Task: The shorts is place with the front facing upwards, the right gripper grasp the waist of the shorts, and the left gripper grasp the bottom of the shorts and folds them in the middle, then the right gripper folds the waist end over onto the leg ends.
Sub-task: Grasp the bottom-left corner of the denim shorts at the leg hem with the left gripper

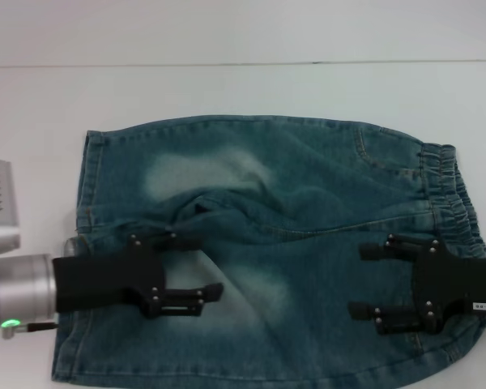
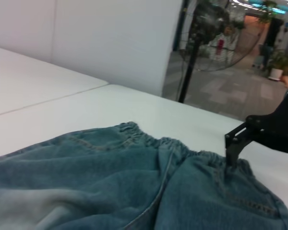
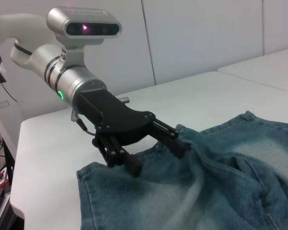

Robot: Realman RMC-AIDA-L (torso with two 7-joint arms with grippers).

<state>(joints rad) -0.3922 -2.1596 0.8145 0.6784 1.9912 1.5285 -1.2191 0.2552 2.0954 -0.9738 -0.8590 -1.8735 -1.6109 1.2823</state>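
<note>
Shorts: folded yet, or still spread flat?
Spread flat. The shorts lie in one layer, waist beside the right gripper, leg ends beside the left gripper.

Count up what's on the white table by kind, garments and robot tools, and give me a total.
Garments: 1, the blue-green faded denim shorts lying flat.
Robot tools: 2, the silver-wristed black left tool over the leg end, and the all-black labelled right tool over the gathered elastic waist, both open.
Total: 3
</note>
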